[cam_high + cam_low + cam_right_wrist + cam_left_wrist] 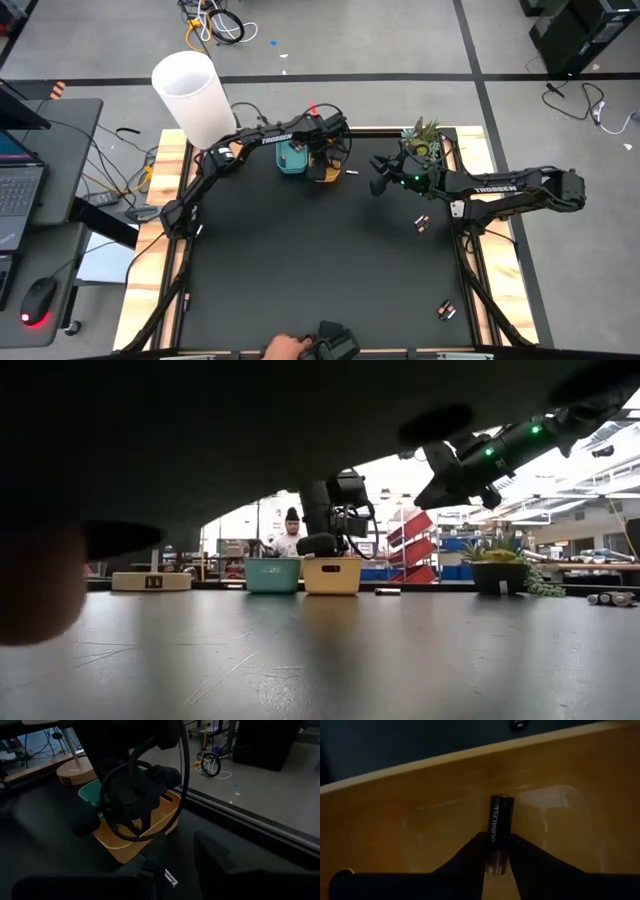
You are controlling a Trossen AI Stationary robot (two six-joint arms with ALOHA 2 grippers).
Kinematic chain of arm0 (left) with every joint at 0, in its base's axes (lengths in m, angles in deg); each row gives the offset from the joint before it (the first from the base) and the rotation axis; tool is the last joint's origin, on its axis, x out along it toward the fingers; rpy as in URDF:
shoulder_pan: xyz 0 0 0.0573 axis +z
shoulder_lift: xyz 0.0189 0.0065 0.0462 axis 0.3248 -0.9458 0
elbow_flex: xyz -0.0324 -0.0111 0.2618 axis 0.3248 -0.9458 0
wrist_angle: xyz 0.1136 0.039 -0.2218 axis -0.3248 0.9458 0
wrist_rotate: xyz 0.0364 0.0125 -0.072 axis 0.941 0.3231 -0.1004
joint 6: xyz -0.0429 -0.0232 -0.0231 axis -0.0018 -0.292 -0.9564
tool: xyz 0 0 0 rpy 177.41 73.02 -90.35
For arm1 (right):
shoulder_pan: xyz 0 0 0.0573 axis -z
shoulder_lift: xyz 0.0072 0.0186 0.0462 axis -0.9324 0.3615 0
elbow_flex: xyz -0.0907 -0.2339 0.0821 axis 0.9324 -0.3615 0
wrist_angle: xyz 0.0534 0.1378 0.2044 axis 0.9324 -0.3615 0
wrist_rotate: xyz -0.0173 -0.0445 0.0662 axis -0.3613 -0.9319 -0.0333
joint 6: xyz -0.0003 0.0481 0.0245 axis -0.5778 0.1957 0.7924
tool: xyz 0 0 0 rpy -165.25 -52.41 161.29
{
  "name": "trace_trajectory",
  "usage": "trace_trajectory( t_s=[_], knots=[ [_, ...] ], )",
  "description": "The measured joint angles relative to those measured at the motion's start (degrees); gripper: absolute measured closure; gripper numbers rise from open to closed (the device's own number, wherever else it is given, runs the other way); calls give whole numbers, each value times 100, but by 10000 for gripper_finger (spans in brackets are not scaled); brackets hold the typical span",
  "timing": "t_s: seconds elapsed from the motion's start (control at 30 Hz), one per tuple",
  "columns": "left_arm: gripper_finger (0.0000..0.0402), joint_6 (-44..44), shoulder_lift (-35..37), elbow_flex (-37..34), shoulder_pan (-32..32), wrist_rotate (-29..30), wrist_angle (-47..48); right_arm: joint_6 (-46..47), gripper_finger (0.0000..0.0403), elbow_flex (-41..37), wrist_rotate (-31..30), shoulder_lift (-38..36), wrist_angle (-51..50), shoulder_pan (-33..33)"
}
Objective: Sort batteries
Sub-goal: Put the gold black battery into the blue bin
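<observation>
The battery (497, 832) at issue sits between the fingers (465, 862) of the left end effector (322, 160), its long axis running straight out along them toward the far wall of the yellow bin (470, 785), inside which the end effector is lowered. The fingers flank only the ribbed near end; whether they clamp it or have just let go I cannot tell, though the cell seems to lie on or just above the bin floor. It is a black cylinder with white lettering down its side and a dull metallic end. Judging from this, the next move is simply a release and a lift out of the bin, and the left arm alone is placed for it. Beside the yellow bin stands the teal bin (291, 158), touching or nearly so. Another small cell (170, 877) lies loose on the worktop (320, 260) just beside the yellow bin, toward the right end effector (381, 178), which hangs above the worktop near the plant (421, 140) with its fingers a little apart and nothing between them. More batteries (422, 223) lie farther from the yellow bin, beneath the right arm.
</observation>
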Motion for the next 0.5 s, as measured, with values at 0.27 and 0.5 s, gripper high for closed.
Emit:
trace_trajectory(
  t_s=[0.27, 0.5],
  knots=[
    [328, -803, 0, 0, 0, -30, -51, 0, 315, 0, 18, 0, 15, -24],
    [337, -1275, -2, 0, 2, -55, -136, -5, 315, -2, 18, 2, 52, -24]
  ],
)
